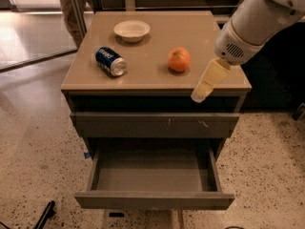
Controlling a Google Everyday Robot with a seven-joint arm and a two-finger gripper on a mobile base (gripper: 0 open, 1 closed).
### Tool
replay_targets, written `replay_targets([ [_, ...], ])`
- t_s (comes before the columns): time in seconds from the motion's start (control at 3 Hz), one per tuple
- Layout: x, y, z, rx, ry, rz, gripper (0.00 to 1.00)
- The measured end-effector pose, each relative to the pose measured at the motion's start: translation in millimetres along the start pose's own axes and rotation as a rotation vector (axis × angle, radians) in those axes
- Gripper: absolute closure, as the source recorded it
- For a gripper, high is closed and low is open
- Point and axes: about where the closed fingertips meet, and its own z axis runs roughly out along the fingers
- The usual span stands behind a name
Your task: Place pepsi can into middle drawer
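Observation:
The pepsi can [110,61], dark blue with silver ends, lies on its side on the left part of the cabinet top [152,78]. The middle drawer [152,173] is pulled out low at the front, and its flat grey floor is bare. My gripper [202,93] hangs on the white arm [252,23] over the top's right front edge. It is right of the orange and far from the can, and nothing shows in it.
An orange [179,59] and a white bowl [131,30] sit on the top. A shut drawer front with pale scuffs [155,124] lies above the open drawer. A person's legs [71,8] stand behind the back left corner. A dark object [45,213] lies on the floor.

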Motion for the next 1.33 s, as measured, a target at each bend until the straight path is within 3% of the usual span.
replay_targets([
  [0.33, -32.2, -8.7, 22.4, 0.016, -0.067, -0.025, 0.0],
  [1.0, -38.1, -6.1, 28.1, 0.001, -0.092, -0.046, 0.0],
  [1.33, -90.5, -14.1, 49.1, -0.011, -0.182, -0.11, 0.0],
])
